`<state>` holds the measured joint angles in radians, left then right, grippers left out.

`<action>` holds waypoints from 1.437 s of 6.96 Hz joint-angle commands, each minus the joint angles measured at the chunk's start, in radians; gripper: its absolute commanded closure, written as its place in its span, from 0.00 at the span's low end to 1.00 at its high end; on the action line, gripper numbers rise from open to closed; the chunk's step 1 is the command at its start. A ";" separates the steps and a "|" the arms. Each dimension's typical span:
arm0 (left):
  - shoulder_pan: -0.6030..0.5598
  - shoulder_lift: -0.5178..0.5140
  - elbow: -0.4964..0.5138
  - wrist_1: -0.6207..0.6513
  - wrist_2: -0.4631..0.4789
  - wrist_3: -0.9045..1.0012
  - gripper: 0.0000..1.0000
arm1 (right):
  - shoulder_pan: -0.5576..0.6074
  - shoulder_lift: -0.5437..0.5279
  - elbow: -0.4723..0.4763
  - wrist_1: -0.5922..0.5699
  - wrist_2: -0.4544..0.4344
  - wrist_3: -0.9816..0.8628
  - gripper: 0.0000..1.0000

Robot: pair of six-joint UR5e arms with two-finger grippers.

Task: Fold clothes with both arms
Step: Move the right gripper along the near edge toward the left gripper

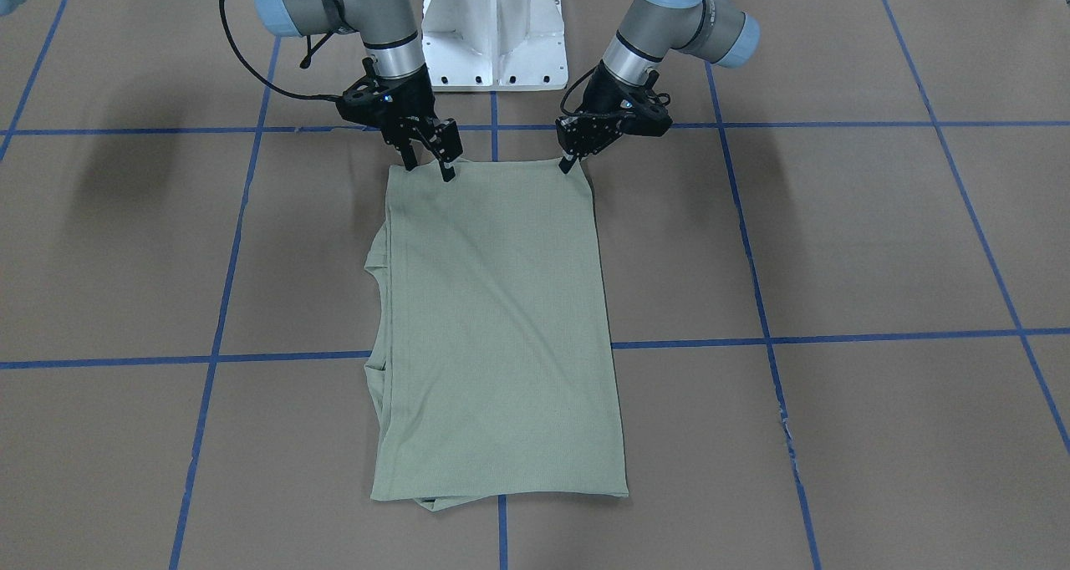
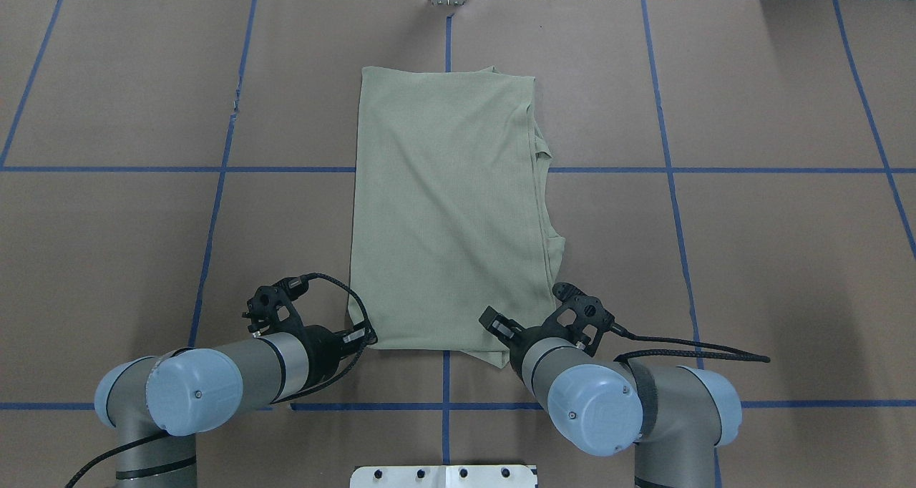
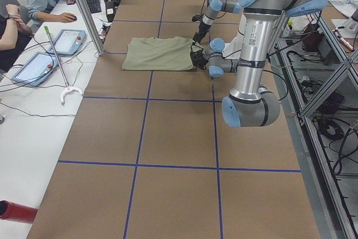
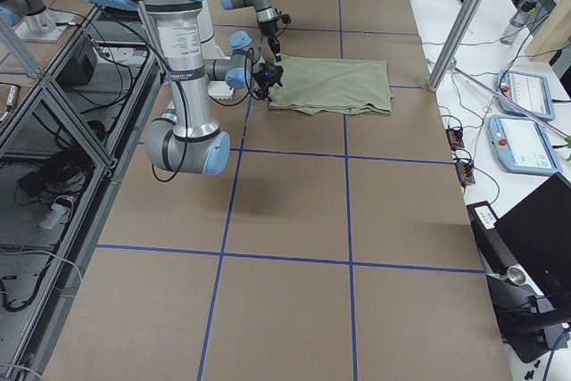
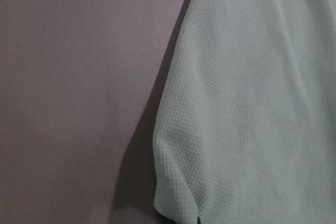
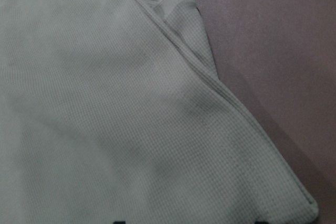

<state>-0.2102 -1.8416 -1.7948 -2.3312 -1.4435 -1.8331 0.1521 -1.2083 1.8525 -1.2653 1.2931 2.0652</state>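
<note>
Fingers (image 1: 449, 171) of your right gripper (image 1: 429, 171) stand spread over the shirt's (image 1: 501, 328) edge nearest the robot, seen from the front; the left gripper (image 1: 568, 165) pinches the neighbouring corner. Overhead, the shirt (folded lengthwise) lies flat mid-table (image 2: 751, 259).

The shirt (image 1: 501, 319) is pale sage green all over, its knit a fine waffle grid with narrow ribbing along the edge bands. The surface (image 1: 878, 236) is cardboard brown, crossed by blue tape lines in a wide square grid. The left arm (image 2: 247, 363) and right arm (image 2: 676, 402) are grey and silver with light blue joint caps. Their fingers (image 1: 449, 171) and cables (image 2: 687, 345) are black. The pedestal (image 1: 493, 35) is white.
</note>
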 commanded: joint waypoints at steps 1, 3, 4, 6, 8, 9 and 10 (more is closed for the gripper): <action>0.000 0.002 0.000 0.000 0.000 0.000 1.00 | -0.002 0.004 -0.003 0.000 -0.006 0.000 0.15; 0.000 0.001 0.000 0.000 0.000 0.000 1.00 | 0.001 0.022 -0.007 0.004 -0.052 0.025 0.32; 0.000 -0.001 -0.002 0.000 0.000 0.000 1.00 | 0.001 0.029 -0.009 0.001 -0.052 0.027 0.34; 0.000 -0.002 -0.002 0.000 -0.002 0.002 1.00 | 0.001 0.029 -0.013 0.000 -0.054 0.027 0.34; 0.000 -0.007 -0.003 0.000 -0.002 0.002 1.00 | 0.001 0.026 -0.029 -0.006 -0.051 0.015 0.29; 0.000 -0.007 -0.003 0.000 -0.002 0.002 1.00 | 0.000 0.029 -0.026 -0.037 -0.046 0.013 0.23; -0.001 -0.005 -0.003 0.000 -0.002 0.002 1.00 | -0.002 0.030 -0.026 -0.046 -0.044 0.013 0.23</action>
<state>-0.2104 -1.8477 -1.7978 -2.3317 -1.4450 -1.8316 0.1520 -1.1796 1.8274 -1.2940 1.2457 2.0802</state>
